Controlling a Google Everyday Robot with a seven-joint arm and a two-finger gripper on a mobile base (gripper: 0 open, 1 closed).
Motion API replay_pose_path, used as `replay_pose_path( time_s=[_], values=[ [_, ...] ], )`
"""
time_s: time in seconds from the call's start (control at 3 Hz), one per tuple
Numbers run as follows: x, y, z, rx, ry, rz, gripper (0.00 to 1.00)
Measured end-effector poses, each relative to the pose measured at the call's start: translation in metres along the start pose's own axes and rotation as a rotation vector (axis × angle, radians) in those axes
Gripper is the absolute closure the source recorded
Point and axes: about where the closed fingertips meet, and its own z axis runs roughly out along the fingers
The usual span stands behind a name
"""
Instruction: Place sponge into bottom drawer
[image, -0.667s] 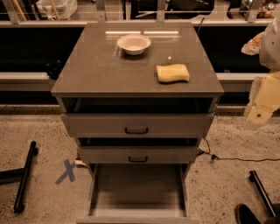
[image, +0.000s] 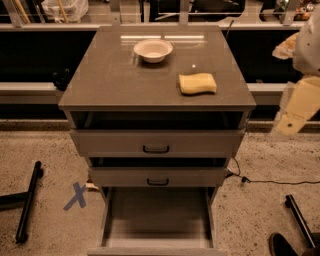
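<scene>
The pale yellow sponge (image: 197, 83) lies on the right side of the grey cabinet top (image: 115, 80), near its front edge. The bottom drawer (image: 157, 242) is pulled out wide, and its flat grey floor is bare. My gripper (image: 291, 121) hangs with the cream-coloured arm at the right edge of the view. It is off the cabinet, to the right of the sponge and higher than the top, and it touches nothing.
A round white bowl (image: 153, 50) stands at the back of the cabinet top. The two upper drawers (image: 156, 142) are slightly open, with dark loop handles. A black stand leg (image: 27, 202) and a blue X mark (image: 76, 195) are on the floor at left. A cable (image: 270, 181) and another leg (image: 300, 220) are at right.
The arm at the right edge has shifted only slightly. The sponge, the bowl and the drawers have not moved.
</scene>
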Motion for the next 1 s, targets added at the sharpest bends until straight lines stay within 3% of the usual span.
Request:
replay_pose_path(
  time_s=[0.67, 1.0],
  values=[
    [-0.029, -0.070, 0.038, -0.009, -0.238, 0.045, 0.00],
    [-0.050, -0.092, 0.064, -0.031, -0.332, 0.064, 0.00]
  ],
)
